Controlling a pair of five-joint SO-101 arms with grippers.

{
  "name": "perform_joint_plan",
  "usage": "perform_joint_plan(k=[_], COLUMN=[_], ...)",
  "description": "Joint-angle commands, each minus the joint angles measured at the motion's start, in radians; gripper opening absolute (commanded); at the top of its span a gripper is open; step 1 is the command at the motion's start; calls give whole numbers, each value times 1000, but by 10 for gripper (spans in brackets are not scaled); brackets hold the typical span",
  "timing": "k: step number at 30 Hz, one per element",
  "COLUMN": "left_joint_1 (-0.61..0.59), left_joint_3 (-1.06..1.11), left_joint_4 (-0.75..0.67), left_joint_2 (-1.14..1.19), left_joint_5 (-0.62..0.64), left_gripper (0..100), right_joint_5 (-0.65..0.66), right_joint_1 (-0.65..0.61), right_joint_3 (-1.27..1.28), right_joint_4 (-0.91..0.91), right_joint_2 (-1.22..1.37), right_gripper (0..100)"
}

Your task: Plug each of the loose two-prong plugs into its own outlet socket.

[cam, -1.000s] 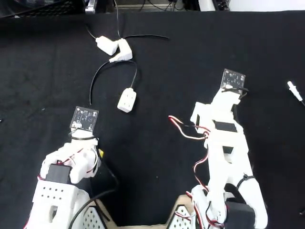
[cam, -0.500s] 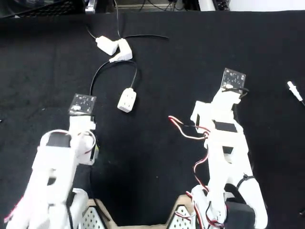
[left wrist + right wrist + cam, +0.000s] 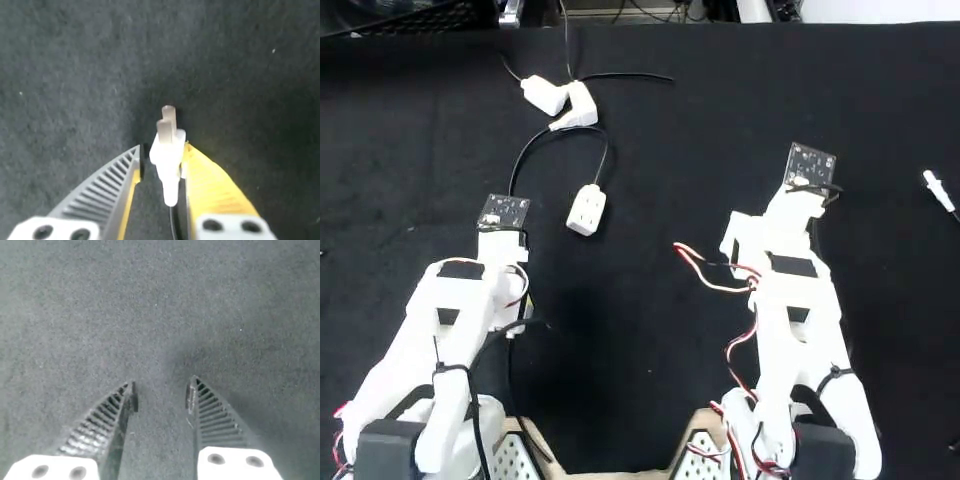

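My left gripper [image 3: 161,151] is part open around a white two-prong plug [image 3: 167,150] whose prongs point away from the wrist, just above the black cloth. In the high view the left arm's wrist [image 3: 503,213] sits a short way left of a white outlet socket [image 3: 586,210] on a black cord. A second white socket [image 3: 580,105] lies at the back with a white plug [image 3: 543,95] against it. Another loose white plug [image 3: 939,190] lies at the far right edge. My right gripper [image 3: 161,388] is open over bare cloth, its wrist [image 3: 809,166] right of centre.
A black cloth [image 3: 680,140] covers the table. Black cords [image 3: 535,145] loop between the two sockets and run off the back edge. Red and white wires [image 3: 705,270] hang beside the right arm. A black cord [image 3: 510,345] trails by the left arm.
The left arm has stretched forward from its folded pose, carrying its wrist farther up the table toward the near socket. The right arm has not moved.
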Motion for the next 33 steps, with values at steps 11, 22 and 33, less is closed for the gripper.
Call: perform_joint_plan(k=[11, 22, 33], left_joint_1=[-2, 1, 53], left_joint_3=[-16, -5, -13], left_joint_4=[-117, -127, -130], left_joint_2=[5, -3, -5], left_joint_5=[86, 112, 117], left_gripper=[134, 37, 27], right_joint_5=[8, 9, 9], right_joint_1=[-11, -11, -11], right_joint_3=[-7, -7, -7], right_joint_4=[-17, -17, -17], right_joint_2=[-28, -28, -28], right_gripper=[167, 167, 167])
